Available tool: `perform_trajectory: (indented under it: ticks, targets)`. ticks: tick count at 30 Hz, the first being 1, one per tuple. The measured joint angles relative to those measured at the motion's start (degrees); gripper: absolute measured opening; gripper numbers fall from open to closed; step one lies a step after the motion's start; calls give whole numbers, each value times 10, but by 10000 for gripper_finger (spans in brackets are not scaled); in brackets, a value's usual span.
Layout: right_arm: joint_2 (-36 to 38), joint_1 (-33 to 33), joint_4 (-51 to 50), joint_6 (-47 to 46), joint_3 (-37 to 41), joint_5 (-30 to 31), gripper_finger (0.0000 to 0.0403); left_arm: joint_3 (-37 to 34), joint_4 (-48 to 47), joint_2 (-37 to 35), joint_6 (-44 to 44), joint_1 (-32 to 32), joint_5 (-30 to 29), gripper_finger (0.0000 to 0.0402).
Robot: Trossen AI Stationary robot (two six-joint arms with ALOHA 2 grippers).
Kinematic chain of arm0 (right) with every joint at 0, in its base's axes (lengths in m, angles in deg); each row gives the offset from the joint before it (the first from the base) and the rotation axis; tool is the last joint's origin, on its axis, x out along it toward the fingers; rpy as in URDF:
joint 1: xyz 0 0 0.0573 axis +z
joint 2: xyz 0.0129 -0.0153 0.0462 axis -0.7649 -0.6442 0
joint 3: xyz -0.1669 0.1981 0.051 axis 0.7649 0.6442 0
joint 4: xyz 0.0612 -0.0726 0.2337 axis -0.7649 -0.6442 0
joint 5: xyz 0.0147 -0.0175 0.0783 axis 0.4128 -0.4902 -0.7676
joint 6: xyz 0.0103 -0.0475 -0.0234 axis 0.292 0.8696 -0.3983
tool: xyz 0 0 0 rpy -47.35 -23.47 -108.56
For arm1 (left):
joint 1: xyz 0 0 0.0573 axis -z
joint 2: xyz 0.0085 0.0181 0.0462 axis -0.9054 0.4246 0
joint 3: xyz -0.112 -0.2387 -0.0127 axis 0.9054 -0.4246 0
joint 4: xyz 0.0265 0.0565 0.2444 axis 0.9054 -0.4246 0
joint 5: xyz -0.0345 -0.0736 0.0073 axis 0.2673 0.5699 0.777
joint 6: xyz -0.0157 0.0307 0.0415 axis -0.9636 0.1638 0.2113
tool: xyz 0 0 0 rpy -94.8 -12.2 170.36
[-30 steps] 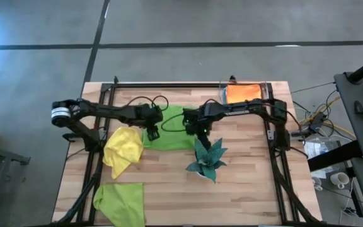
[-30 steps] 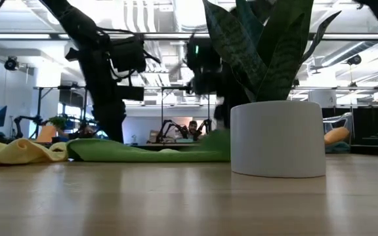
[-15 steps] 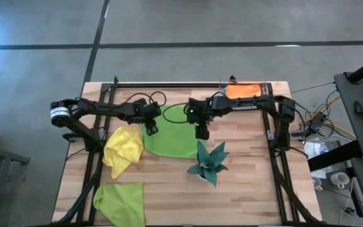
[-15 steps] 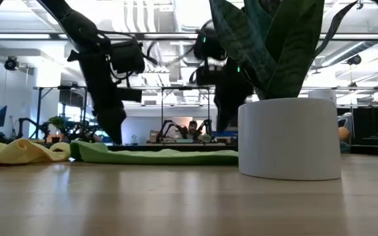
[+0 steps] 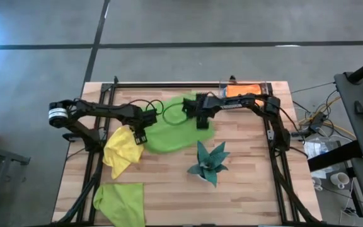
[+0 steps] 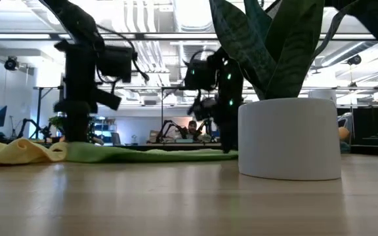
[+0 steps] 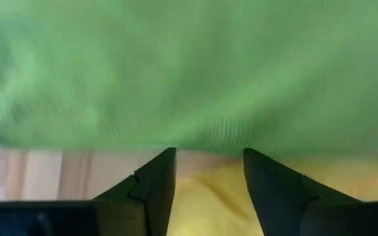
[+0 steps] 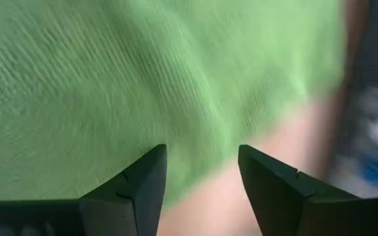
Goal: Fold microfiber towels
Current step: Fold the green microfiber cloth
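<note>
Both grippers were at the spread lime green towel (image 5: 178, 129) in the middle of the table (image 5: 257, 189). Seen from above, the left gripper (image 5: 138, 137) sat at that towel's left edge, where it meets the yellow towel (image 5: 121, 150); its wrist camera showed two dark, smooth, wedge-shaped fingers (image 7: 151, 187) parted with a gap between them, nothing clamped, the green hem just past the tips and yellow cloth under them. The right gripper (image 5: 201, 121) stood over the towel's far right part; its own fingers (image 8: 140, 187) were likewise spread and empty, with green cloth below and bare wood beside it. No brand, label or writing could be read anywhere. Up close the green towel showed a fine ribbed, knitted weave and a soft matt nap; from above its outline was rounded and uneven, and from table height it lay low and nearly flat. The yellow towel was crumpled into loose folds, touching the green one. A second lime green towel (image 5: 120, 200) lay roughly squared near the table's front left corner, just short of the yellow one. An orange towel (image 5: 243, 92) sat at the far right edge. The table was pale wooden planking. A spiky dark teal plant (image 5: 207, 162) in a smooth white round pot (image 6: 289, 139) stood just beside the green towel's near right edge.
</note>
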Motion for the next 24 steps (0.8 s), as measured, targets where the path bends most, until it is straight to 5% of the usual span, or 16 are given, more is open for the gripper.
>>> perform_trajectory:
  ticks: [4,7,12,17,24]
  targets:
    - [46,-13,0,13,-27,50,187,5,-13,-51,-15,6,-33,164]
    - [85,-15,-3,-13,-21,-49,187,-8,44,-94,-23,6,-78,164]
    - [124,-7,25,-75,12,-219,187,-54,181,-121,17,8,-52,164]
    - [112,34,50,-76,46,-231,187,-118,316,-84,114,27,39,164]
    - [123,36,39,-48,48,-227,187,-107,339,-73,112,129,57,164]
